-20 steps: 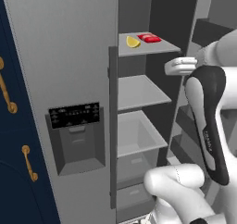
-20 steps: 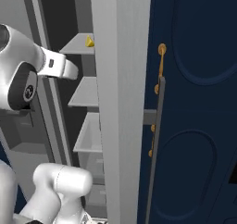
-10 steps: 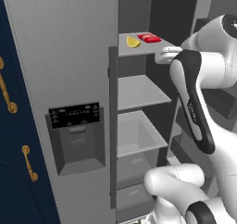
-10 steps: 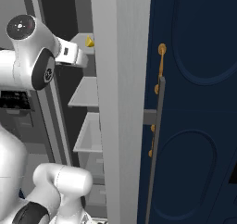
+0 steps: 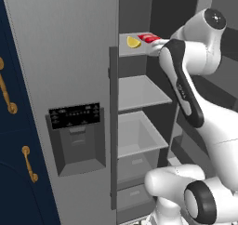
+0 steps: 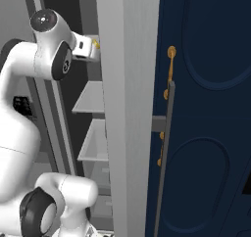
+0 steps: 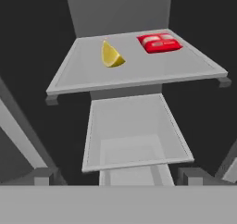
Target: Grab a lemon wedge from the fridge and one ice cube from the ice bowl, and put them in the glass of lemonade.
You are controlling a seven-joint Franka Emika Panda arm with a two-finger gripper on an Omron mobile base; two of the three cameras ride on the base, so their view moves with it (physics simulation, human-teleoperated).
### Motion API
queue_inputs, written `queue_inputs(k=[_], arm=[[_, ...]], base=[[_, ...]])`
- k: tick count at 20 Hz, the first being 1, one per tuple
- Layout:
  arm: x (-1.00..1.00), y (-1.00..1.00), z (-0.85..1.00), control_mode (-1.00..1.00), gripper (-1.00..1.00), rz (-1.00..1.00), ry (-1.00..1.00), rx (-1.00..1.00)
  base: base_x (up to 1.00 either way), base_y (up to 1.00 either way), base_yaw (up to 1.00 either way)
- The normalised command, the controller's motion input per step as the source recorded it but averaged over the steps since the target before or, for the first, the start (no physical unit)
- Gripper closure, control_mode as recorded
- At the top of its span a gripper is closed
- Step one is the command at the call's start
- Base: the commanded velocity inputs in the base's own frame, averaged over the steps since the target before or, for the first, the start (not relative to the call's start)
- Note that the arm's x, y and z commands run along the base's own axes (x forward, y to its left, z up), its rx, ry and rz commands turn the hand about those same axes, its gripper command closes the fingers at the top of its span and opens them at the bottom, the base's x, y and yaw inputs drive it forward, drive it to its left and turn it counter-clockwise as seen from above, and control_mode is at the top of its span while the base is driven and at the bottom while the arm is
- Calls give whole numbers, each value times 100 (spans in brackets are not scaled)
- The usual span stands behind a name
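Observation:
The fridge (image 5: 69,56) stands with its right door open, grey shelves showing. On the top shelf (image 7: 139,77) lies the yellow lemon wedge (image 7: 111,55) (image 5: 134,42), with a flat red item (image 7: 159,42) (image 5: 148,37) to its right. My gripper (image 5: 156,46) hovers at the front right edge of that shelf, a short way from the wedge and not touching it. In the hand view my gripper (image 7: 119,176) looks down over the shelf, its two tips far apart at the bottom corners, open and empty. A sliver of the wedge (image 6: 96,44) peeks past the door edge beside my hand.
Below the top shelf are a second shelf (image 5: 139,93) and an open drawer bin (image 5: 137,133) (image 7: 136,140). The closed left fridge door carries a black dispenser panel (image 5: 75,115). Navy cabinets with gold handles (image 5: 8,96) (image 6: 170,59) flank the fridge.
My arm has swung up and into the fridge; the hand rose a little to the edge of the top shelf, closer to the lemon wedge. The jaws stayed open.

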Motion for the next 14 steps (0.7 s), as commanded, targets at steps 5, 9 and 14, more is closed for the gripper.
queue_inputs(k=[5, 9, 14], arm=[[52, 10, -6, -100, -100, 13, 0, 0], [51, 16, -19, -100, -100, 12, -1, -5], [51, 14, -2, -100, -100, 4, 0, -6]], base=[[0, 0, 0], [0, 0, 0], [0, 0, 0]])
